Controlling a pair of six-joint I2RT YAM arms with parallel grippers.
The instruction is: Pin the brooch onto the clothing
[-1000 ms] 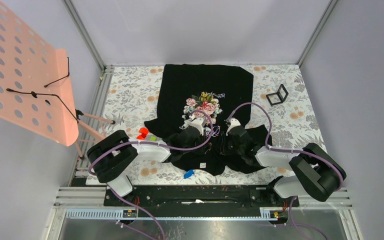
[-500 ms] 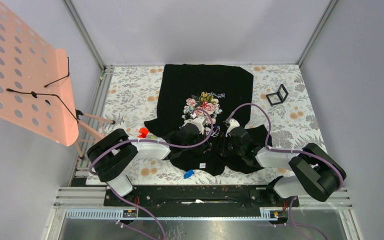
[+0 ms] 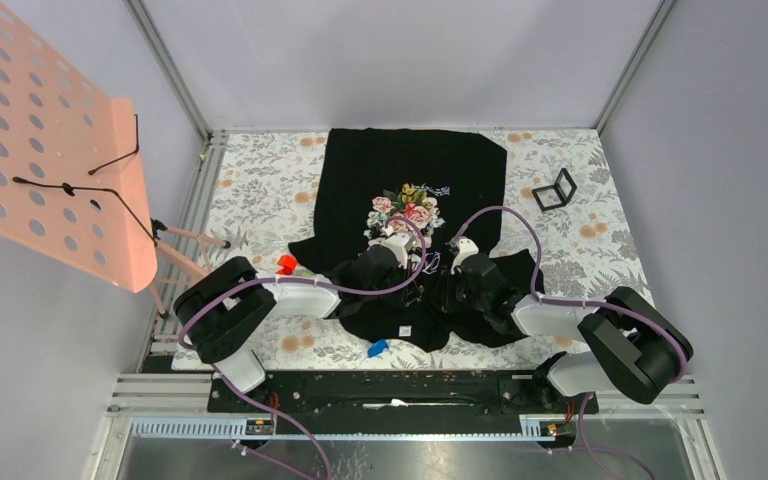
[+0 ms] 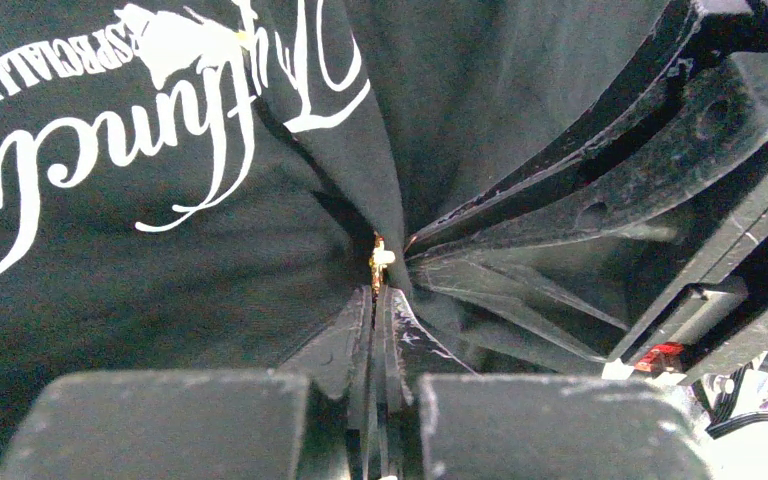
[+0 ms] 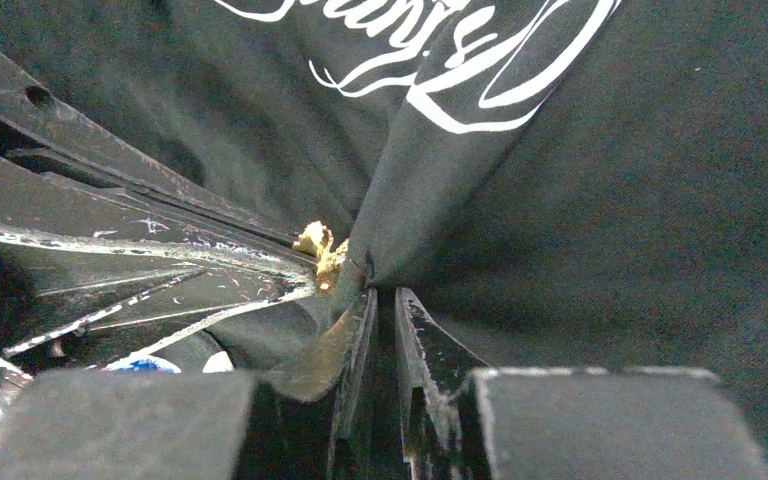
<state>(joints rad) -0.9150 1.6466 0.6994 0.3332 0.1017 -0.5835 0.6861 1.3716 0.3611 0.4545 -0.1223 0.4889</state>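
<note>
The black T-shirt (image 3: pixel 415 170) with pink roses and white script lies flat on the flowered cloth. Both grippers meet on its lower front. My left gripper (image 3: pixel 418 290) is shut, and in the left wrist view (image 4: pixel 375 292) the tiny golden brooch (image 4: pixel 378 262) sits right at its fingertips against a raised fold of shirt. My right gripper (image 3: pixel 439 288) is shut on that fold of black fabric (image 5: pixel 400 230), seen in the right wrist view (image 5: pixel 382 290). The brooch (image 5: pixel 318 246) shows just left of the pinched fold, touching it.
A red block (image 3: pixel 285 264) lies by the left arm. A small blue piece (image 3: pixel 378 348) lies at the shirt's near hem. A black folding stand (image 3: pixel 555 190) is at the back right. A pink perforated board (image 3: pixel 50 150) on legs overhangs the left side.
Both wrists have stayed almost still over the shirt's lower front. The left gripper has not moved. The shirt has not moved.
</note>
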